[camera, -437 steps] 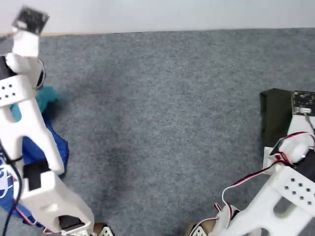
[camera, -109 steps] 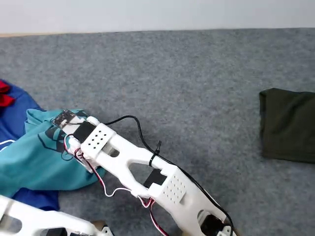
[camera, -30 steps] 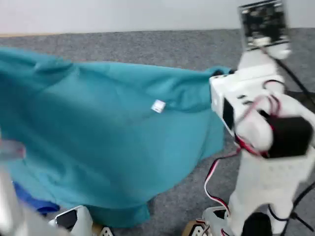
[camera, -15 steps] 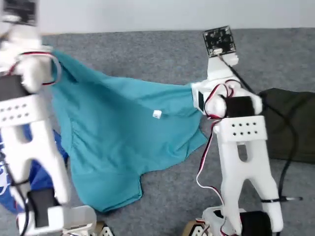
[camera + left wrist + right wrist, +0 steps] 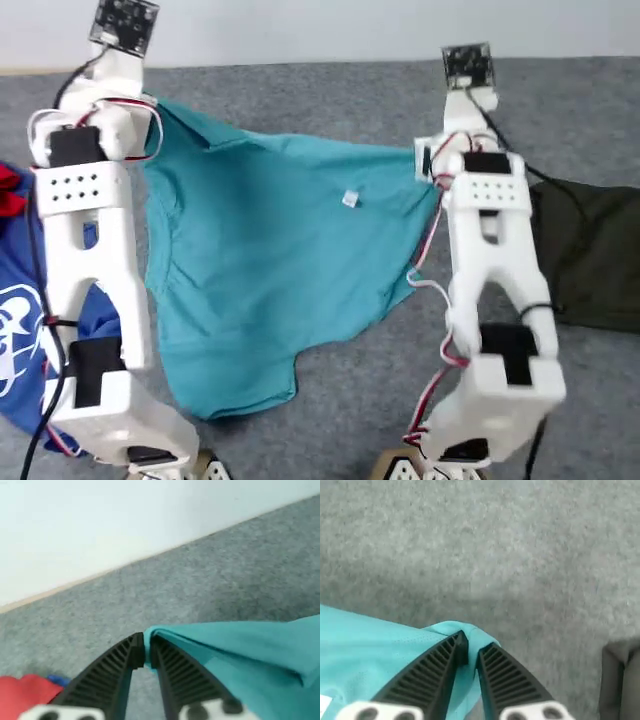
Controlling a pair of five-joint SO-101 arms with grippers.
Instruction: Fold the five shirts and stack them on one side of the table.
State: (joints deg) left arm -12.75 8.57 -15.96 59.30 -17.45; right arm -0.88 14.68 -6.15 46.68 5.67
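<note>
Above the table (image 5: 300, 100), left claw (image 5: 146, 644) and right claw (image 5: 471, 644) grip the outstretched teal shirt (image 5: 270, 250).

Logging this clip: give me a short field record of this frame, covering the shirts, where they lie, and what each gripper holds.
teal shirt: spread out, stretched between both grippers
left gripper: shut on one edge of the teal shirt
right gripper: shut on the opposite edge
dark green shirt: folded, beside the right arm
blue shirt: unfolded heap, beside the left arm
surface: grey carpet
</note>
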